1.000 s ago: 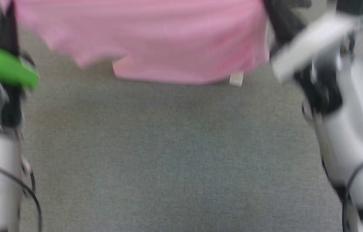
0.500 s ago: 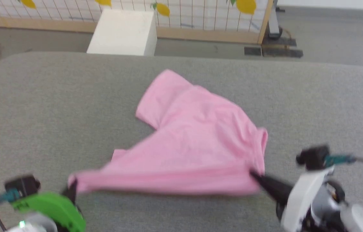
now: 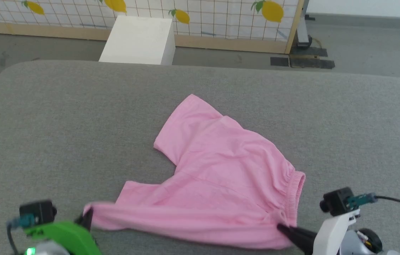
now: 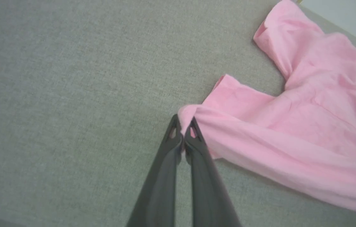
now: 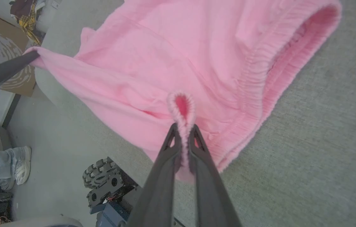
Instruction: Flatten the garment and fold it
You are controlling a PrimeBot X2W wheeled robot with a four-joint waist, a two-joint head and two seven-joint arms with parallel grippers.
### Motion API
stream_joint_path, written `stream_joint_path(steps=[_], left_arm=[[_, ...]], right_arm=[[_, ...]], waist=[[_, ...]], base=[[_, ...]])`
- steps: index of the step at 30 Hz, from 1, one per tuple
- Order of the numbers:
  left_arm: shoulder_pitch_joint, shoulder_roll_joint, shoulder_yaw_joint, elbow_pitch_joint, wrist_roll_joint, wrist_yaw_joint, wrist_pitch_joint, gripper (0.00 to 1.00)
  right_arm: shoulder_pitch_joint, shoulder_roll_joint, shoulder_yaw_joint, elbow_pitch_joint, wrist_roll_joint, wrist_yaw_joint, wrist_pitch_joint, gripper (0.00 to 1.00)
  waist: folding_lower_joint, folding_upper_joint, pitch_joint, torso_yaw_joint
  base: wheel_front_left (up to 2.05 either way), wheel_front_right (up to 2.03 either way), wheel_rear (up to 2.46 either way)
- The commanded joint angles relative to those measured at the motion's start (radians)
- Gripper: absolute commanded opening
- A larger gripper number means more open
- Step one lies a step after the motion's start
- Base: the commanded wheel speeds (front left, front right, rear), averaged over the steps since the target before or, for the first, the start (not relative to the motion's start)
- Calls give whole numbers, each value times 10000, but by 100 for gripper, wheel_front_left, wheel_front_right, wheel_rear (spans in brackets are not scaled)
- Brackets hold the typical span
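Observation:
The garment point(image 3: 221, 170), light pink shorts, lies on the grey padded table point(image 3: 61, 117) with one leg pointing to the far side and the gathered waistband at the right. My left gripper point(image 3: 88, 216) is shut on the near left edge of the garment point(image 4: 291, 126), seen pinched at my left gripper point(image 4: 182, 127). My right gripper point(image 3: 282, 226) is shut on a fold of the waistband; in the right wrist view the garment point(image 5: 197, 56) loops up between the fingers of my right gripper point(image 5: 182, 129). The near edge hangs stretched between both grippers.
A white box point(image 3: 138, 35) stands on the floor beyond the table, before a lemon-print screen point(image 3: 203, 14). In the right wrist view a person's foot point(image 5: 17, 164) and the robot's wheeled base point(image 5: 105, 186) show below the table edge. Bare grey table surface lies left and right.
The head camera has swung up from a close blurred view to the whole table. Since half a second ago the garment has settled flatter, its waistband now spread at the right; both grips hold.

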Motion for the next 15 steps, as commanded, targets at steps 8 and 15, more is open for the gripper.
stream_joint_path(steps=[8, 15], left_arm=[[-3572, 364, -711, 653, 501, -1106, 185, 0], [-6432, 312, -1307, 2286, 716, -1989, 452, 0]], right_arm=[[-797, 1047, -1309, -418, -948, -13, -55, 0], [-1624, 1896, -1868, -604, -1778, -13, 57, 0]], waist=[[1, 75, 1007, -432], [1, 75, 2184, -993]], base=[[0, 0, 0], [0, 0, 0]])
